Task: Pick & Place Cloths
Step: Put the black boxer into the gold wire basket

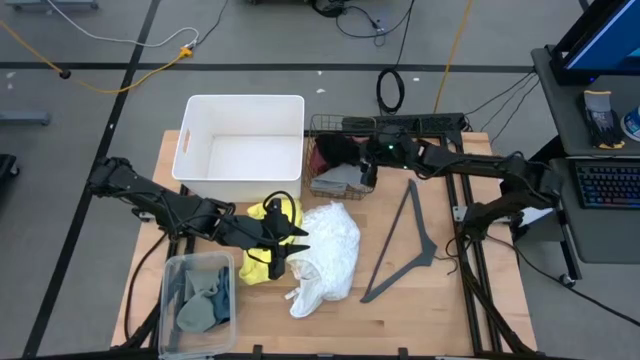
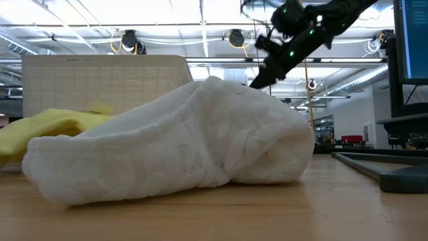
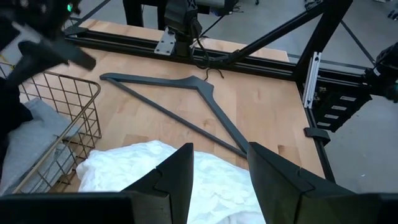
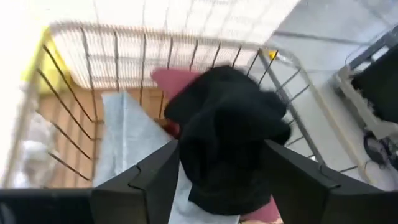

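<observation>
Left gripper jaws parted, right gripper open

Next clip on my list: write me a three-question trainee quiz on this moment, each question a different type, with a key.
1. True or false: the right gripper has its jaws open above the black cloth in the wire basket.
2. Multiple choice: the left gripper hovers over which cloth? A) white cloth B) grey cloth C) maroon cloth
3. Fill in: the black hanger lies on the ____.

Key: 1 true; 2 A; 3 table.
</observation>
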`<state>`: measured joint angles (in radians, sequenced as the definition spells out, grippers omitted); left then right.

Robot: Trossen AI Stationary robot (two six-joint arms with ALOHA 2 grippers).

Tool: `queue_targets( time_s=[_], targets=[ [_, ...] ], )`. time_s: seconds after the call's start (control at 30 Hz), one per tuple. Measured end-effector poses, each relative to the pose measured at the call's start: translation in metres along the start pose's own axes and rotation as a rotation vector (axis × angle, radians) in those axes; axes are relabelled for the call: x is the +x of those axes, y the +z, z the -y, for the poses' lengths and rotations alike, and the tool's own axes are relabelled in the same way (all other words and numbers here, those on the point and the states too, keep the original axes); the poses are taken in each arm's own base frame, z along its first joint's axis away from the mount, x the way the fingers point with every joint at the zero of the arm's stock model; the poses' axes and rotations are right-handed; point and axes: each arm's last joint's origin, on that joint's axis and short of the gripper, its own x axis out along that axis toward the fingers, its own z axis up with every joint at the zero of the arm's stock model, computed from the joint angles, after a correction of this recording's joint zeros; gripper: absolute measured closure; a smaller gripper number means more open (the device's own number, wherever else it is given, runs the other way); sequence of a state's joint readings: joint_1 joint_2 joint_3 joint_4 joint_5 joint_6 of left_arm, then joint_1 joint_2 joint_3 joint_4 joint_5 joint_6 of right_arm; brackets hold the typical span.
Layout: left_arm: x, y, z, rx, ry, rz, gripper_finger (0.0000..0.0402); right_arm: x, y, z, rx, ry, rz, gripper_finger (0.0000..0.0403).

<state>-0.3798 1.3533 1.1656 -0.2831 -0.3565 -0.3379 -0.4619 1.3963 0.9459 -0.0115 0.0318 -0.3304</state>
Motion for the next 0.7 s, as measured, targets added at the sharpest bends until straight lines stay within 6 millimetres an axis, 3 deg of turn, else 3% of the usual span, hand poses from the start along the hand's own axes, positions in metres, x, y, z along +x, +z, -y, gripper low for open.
queue_targets(
  time_s=[0.23,0.33,0.47,0.7],
  targets=[
    [0.000,0.001,0.000,-0.002,-0.003,0.008,0.0250,-0.042,0.020,0.003,0.025,-0.044,0.119,0.0170],
    [0.000,0.003,0.000,0.000,-0.008,0.028,0.0250,-0.050,0.029,0.006,0.034,-0.073,0.211,0.0182],
    [0.001,0.007,-0.003,0.000,-0.003,0.053,0.0250,-0.040,0.030,0.006,0.040,-0.080,0.234,0.0229],
    [0.004,0.009,-0.011,-0.004,0.004,0.045,0.0250,-0.001,0.017,-0.006,0.020,-0.016,0.132,0.0351]
  ],
)
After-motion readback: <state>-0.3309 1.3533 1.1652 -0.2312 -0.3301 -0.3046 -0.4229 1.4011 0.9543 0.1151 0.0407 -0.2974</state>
